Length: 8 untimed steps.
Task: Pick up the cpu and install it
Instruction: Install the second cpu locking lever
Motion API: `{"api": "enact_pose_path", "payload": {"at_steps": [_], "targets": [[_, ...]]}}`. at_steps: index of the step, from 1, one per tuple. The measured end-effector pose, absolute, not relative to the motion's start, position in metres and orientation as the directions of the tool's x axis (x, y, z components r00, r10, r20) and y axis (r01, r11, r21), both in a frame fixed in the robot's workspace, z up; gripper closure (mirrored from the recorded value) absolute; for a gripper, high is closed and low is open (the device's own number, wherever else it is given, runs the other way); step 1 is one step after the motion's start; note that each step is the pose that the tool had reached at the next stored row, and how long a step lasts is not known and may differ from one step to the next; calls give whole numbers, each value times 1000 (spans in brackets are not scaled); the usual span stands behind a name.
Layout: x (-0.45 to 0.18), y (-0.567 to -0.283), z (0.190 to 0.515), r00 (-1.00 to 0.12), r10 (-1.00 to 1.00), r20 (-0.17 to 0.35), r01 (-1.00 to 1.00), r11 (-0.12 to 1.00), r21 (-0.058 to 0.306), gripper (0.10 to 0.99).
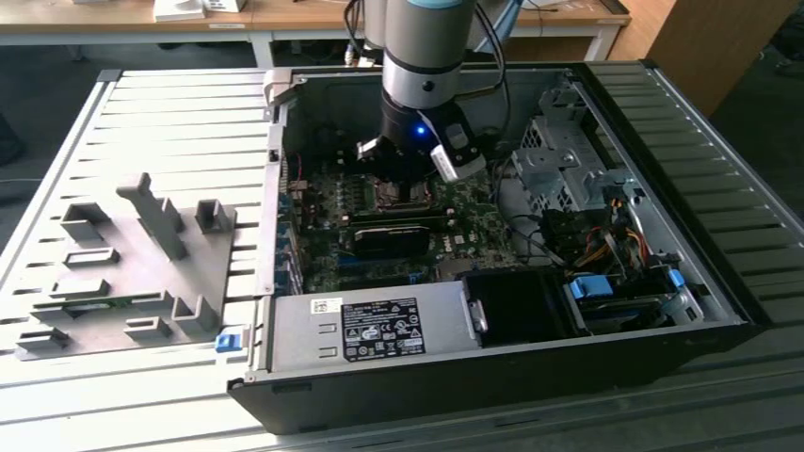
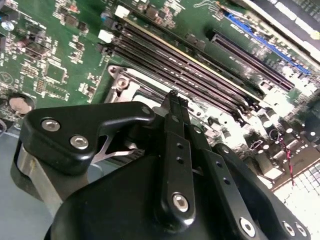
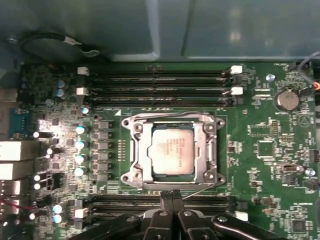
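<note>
**CPU in socket, gripper closed just above board**

While the arm (image 1: 427,66) reaches down into the open computer case (image 1: 703,311), the slatted metal table (image 1: 176,104) carries that case and, toward the exterior view's left, a grey fixture block (image 1: 138,273). Inside the case the grey power-supply box (image 1: 364,330) lies along the near wall, with the drive cage (image 1: 566,165) toward the exterior view's right. The green motherboard (image 3: 265,125) covers the case floor.

The gripper (image 3: 170,196) hangs low over the board, beside the socket (image 3: 172,150). Its two black fingers (image 2: 174,107) are pressed together with nothing between them; both wrist views show this. In the first wrist view the tips sit at the edge of the socket frame, near a thin wire lever (image 3: 200,189); contact with the frame is possible but unclear.

The cpu (image 3: 172,151), silvery top up, lies flat inside the socket's metal frame. Dark memory slots (image 3: 160,90) run along both sides of the socket. A coin cell (image 3: 287,100) sits well apart on the board.
</note>
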<state>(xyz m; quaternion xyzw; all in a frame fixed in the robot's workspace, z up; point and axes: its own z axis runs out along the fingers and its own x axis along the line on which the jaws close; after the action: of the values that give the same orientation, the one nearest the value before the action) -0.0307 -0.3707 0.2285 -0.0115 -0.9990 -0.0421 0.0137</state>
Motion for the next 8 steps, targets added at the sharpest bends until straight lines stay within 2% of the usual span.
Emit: {"api": "enact_pose_path", "payload": {"at_steps": [8], "targets": [[-38,-371,220,-999,22,28,25,996,85,980]]}}
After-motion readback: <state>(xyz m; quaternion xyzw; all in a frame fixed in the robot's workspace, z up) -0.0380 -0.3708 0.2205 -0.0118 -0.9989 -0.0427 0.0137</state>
